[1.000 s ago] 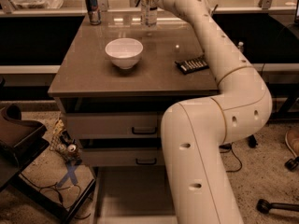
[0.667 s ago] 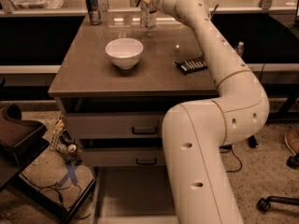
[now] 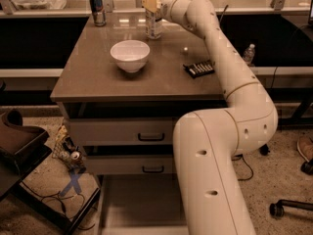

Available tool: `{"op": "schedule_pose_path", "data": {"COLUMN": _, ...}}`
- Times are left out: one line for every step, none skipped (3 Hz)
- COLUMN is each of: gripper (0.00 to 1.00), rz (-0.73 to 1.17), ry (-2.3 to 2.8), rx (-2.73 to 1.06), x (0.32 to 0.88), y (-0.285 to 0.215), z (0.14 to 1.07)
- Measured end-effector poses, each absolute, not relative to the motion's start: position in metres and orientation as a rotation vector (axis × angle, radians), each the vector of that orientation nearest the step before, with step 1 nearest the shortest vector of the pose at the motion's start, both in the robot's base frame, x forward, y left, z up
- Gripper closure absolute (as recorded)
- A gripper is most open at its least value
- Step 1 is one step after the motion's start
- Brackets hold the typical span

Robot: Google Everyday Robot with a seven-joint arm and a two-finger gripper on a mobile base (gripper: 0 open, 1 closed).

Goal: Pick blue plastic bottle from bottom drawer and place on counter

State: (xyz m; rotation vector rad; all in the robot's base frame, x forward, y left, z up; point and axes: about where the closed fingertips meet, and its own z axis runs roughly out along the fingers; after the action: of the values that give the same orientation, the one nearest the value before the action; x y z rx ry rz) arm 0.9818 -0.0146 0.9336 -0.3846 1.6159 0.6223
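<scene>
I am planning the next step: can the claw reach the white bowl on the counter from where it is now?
Probably yes. The claw is by the upper part of the bottle, just behind the bowl, and only bare counter lies between them.

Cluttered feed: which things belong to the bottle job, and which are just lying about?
Job: blue plastic bottle upright on the counter; end effector at its top; bottom drawer, open.
Lying about: white bowl, drink can, black keypad.

Speckled floor (image 3: 288, 180), a dark chair (image 3: 19, 143) at left, cables (image 3: 46, 199) beneath it; the hand (image 3: 151, 5) is over the tabletop's (image 3: 146, 84) far edge.
</scene>
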Motion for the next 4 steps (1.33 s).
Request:
{"op": "schedule_pose_path", "data": {"gripper": 1.0, "rz": 0.623, "ry": 1.616, "rx": -0.387, "x": 0.9817, "y": -0.0137, "z": 0.9329}}
{"op": "schedule_pose_path", "data": {"gripper": 0.85, "rz": 0.623, "ry": 1.616, "rx": -0.388, "x": 0.9817, "y": -0.0136, "z": 0.9343}}
{"op": "schedule_pose_path", "data": {"gripper": 0.62, "rz": 0.623, "ry": 1.616, "rx": -0.388, "x": 0.9816, "y": -0.0135, "z": 0.935}}
{"op": "schedule_pose_path", "data": {"gripper": 0.39, "rz": 0.623, "ry": 1.616, "rx": -0.388, "x": 0.9816, "y": -0.0134, "z": 0.9352}}
